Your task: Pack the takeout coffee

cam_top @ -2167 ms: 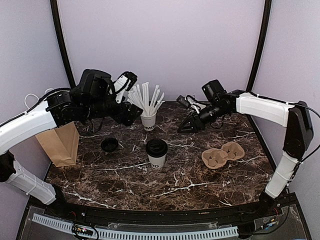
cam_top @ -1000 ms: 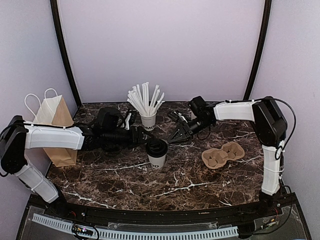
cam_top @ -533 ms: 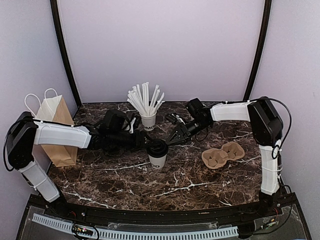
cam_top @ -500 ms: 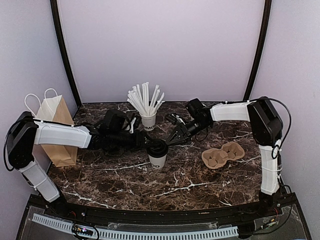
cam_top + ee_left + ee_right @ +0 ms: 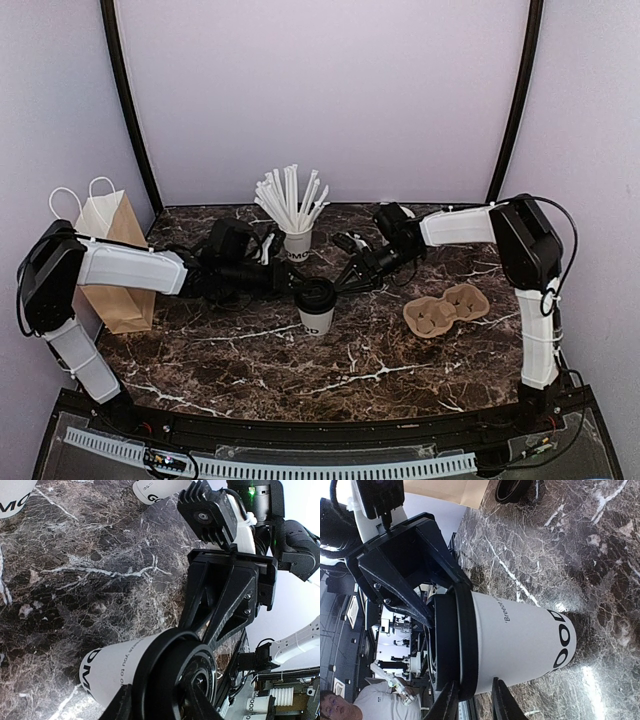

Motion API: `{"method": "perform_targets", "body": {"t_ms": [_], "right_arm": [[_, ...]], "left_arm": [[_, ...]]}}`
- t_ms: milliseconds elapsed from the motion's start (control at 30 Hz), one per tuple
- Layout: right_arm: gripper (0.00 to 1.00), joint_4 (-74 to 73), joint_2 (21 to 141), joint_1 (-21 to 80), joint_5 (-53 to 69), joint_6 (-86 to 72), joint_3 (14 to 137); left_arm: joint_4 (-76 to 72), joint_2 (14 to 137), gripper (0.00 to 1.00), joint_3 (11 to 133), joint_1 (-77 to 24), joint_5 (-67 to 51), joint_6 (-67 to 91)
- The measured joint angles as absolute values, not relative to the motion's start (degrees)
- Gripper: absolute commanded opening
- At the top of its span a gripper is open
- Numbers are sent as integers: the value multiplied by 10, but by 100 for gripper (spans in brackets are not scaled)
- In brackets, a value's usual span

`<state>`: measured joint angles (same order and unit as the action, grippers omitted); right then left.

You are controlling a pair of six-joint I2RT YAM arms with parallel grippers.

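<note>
The takeout coffee (image 5: 316, 318) stands upright near the middle of the dark marbled surface (image 5: 400, 370), with its black lid (image 5: 315, 293) on. Both arms lie low and meet at the lid from opposite sides. The left gripper (image 5: 297, 284) has a finger (image 5: 119, 707) on either side of the lid; I cannot tell whether they press on it. The right gripper (image 5: 344, 284) has the lid's rim between its fingers (image 5: 448, 702), and again I cannot tell whether it is pinched. A cup of straws (image 5: 297, 241) stands just behind. A paper bag (image 5: 105, 225) is far left and a cardboard cup tray (image 5: 446, 308) is to the right.
</note>
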<state>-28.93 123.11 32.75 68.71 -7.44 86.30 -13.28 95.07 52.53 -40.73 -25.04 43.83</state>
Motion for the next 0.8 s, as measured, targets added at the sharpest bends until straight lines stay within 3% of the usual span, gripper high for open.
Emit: {"method": "perform_targets", "body": {"t_ms": [233,433,600,800], "right_arm": [[16,-263,1246,324,729,-117,855],[26,-248,1251,322,748,-127,854],[41,-258,1246,323,740,-113,853],[48,-285,1227,331,726,-78,854]], "left_arm": [[-198,951,46,495,-403,-269,444],[-221,952,49,486,-403,-272,437],[-212,951,60,491,-403,-275,416],[-157,943,67,517,-412,-272,380]]}}
